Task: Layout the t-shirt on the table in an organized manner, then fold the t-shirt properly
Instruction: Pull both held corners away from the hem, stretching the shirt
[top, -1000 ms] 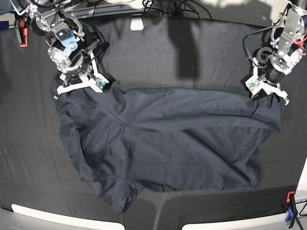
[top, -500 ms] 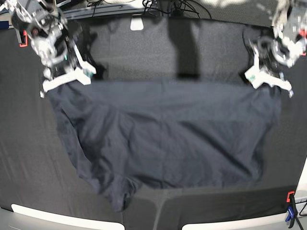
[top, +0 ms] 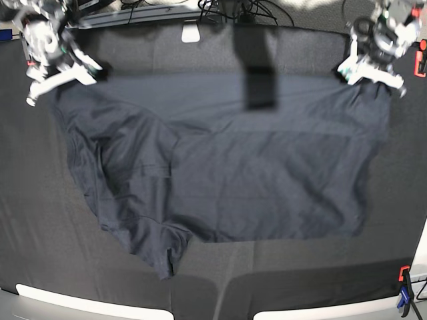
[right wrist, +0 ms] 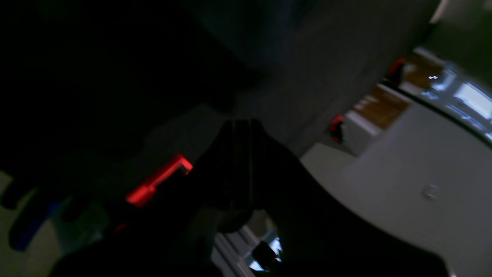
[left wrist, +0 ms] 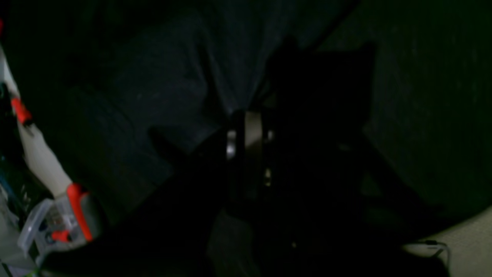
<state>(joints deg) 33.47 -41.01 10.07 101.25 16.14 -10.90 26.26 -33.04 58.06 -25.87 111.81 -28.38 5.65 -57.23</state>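
While both arms hold the far edge of the t-shirt (top: 227,160) stretched between them, we are in the spreading stage of the job, with no fold begun yet. Our left gripper (top: 371,69) is clamped shut on one far corner of the cloth, and our right gripper (top: 59,75) is clamped shut on the other; the left wrist view shows dark fabric bunching into the closed jaws, while the right wrist view is too dark to add much. From those two pinch points the shirt hangs and drapes toward the near side of the table (top: 40,220), most of it resting on the black cover.

To do this step well, we judge that both grippers should keep equal tension and travel together, so the held edge stays straight and level; then they should lower the cloth gradually, letting the near portion settle flat first. The side below the left gripper looks the riskier one: the fabric there is doubled over itself and trails to a crumpled point near the table's front edge, so it will likely need smoothing afterwards.

The shirt's long axis runs from one gripper to the other, across the table. Which end is the collar, we cannot tell from these views.
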